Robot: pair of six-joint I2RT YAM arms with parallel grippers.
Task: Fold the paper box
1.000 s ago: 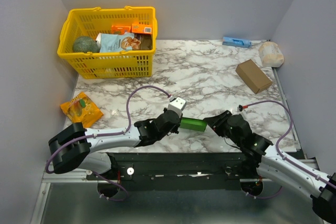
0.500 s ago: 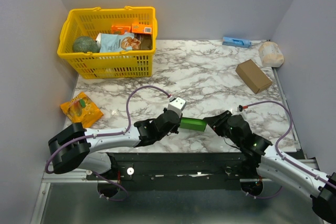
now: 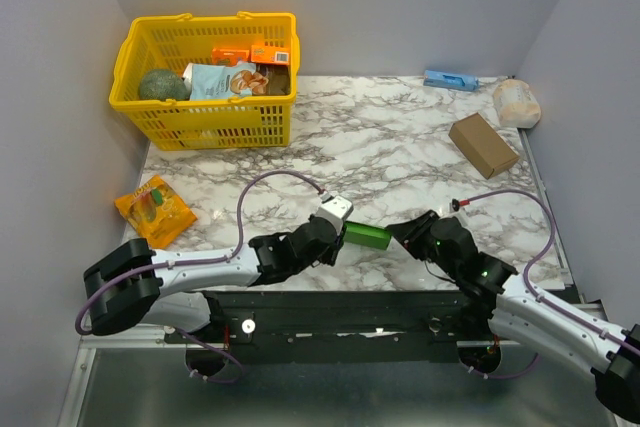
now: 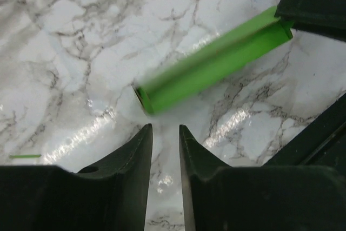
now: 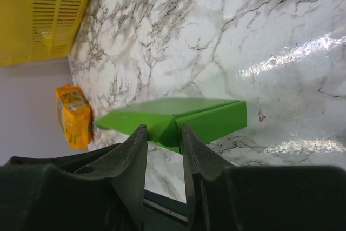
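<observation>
The paper box (image 3: 366,237), a long bright green box of card, sits near the table's front edge between both arms. My right gripper (image 5: 164,131) is shut on its near corner, and the card (image 5: 184,113) sticks out beyond the fingertips. In the top view that gripper (image 3: 398,232) meets the box's right end. My left gripper (image 4: 165,129) is open with only bare marble between its fingers, a short way back from the box's left end (image 4: 211,67). From above, the left gripper (image 3: 335,234) lies just left of the box.
A yellow basket (image 3: 220,122) with groceries stands at the back left. An orange packet (image 3: 153,209) lies at the left edge. A brown cardboard box (image 3: 483,144), a white bag (image 3: 516,102) and a blue item (image 3: 450,79) lie at the back right.
My left gripper has opened, let go of the box's left end and drawn back a little. My right gripper keeps its hold on the box.
</observation>
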